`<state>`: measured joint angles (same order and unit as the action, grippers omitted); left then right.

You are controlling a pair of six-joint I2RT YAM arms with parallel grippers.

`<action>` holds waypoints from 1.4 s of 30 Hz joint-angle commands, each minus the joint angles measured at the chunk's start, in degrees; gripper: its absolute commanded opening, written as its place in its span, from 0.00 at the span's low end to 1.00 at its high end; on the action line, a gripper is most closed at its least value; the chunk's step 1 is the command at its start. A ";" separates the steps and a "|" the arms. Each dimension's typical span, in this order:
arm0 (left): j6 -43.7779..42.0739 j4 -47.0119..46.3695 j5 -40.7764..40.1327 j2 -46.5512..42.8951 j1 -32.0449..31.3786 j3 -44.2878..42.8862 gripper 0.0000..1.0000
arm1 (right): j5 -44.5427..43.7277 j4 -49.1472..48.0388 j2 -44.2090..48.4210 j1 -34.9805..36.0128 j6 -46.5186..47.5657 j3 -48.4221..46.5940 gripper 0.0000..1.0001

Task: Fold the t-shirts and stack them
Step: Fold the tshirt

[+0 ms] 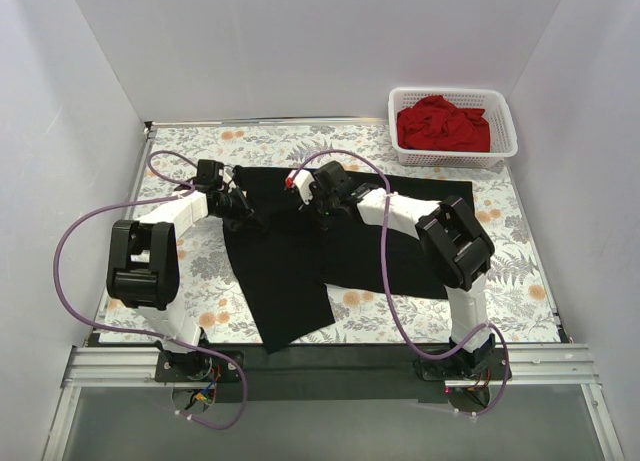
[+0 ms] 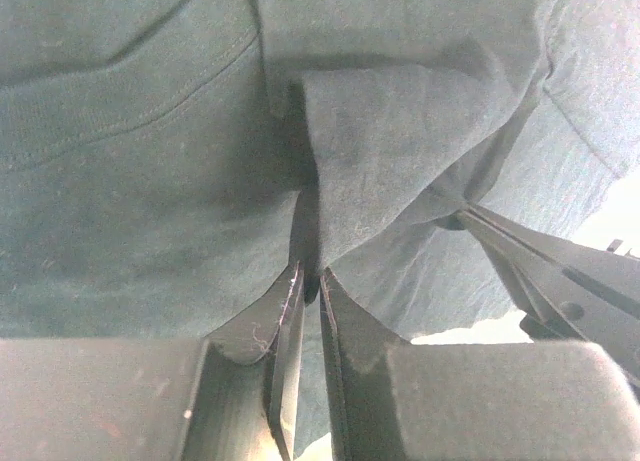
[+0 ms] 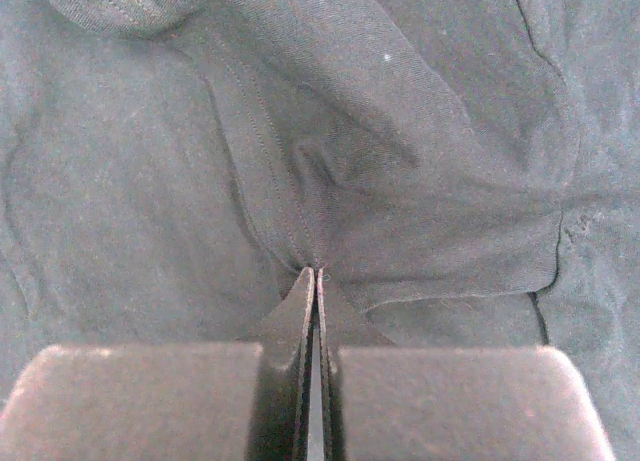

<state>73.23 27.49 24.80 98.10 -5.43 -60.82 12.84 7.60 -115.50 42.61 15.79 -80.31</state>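
The black t-shirt (image 1: 330, 251) lies spread on the floral table, its lower part hanging toward the near edge. My left gripper (image 1: 245, 217) is part open around a fold of the black t-shirt (image 2: 390, 151) near its left side. My right gripper (image 1: 318, 213) is shut on a pinch of the black t-shirt (image 3: 330, 181) near the middle top. The red t-shirt (image 1: 442, 123) lies crumpled in the white basket (image 1: 505, 141) at the back right. The other arm's dark finger (image 2: 540, 261) shows at the right of the left wrist view.
White walls enclose the table on three sides. Purple cables loop from both arms. The floral tablecloth (image 1: 510, 281) shows around the shirt. A metal rail (image 1: 320, 366) runs along the near edge.
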 commanded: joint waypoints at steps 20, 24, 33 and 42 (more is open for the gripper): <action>0.94 1.35 -4.49 -7.22 0.07 6.85 0.22 | 6.41 9.45 4.93 -1.56 2.23 1.65 0.27; 2.44 -0.68 -5.28 -11.08 0.07 7.21 0.42 | 6.06 9.63 7.74 -5.06 -1.02 2.44 0.35; 2.18 -2.17 -11.43 -0.65 2.18 -7.20 0.59 | 1.49 5.33 16.53 -26.57 -18.22 9.99 0.38; 0.86 -4.19 -18.90 17.62 2.44 -26.17 0.48 | 2.36 -0.82 17.42 -46.54 -29.24 15.71 0.39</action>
<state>75.24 24.27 10.13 113.19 -3.07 -82.21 14.50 10.44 -98.67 -1.02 -8.29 -65.08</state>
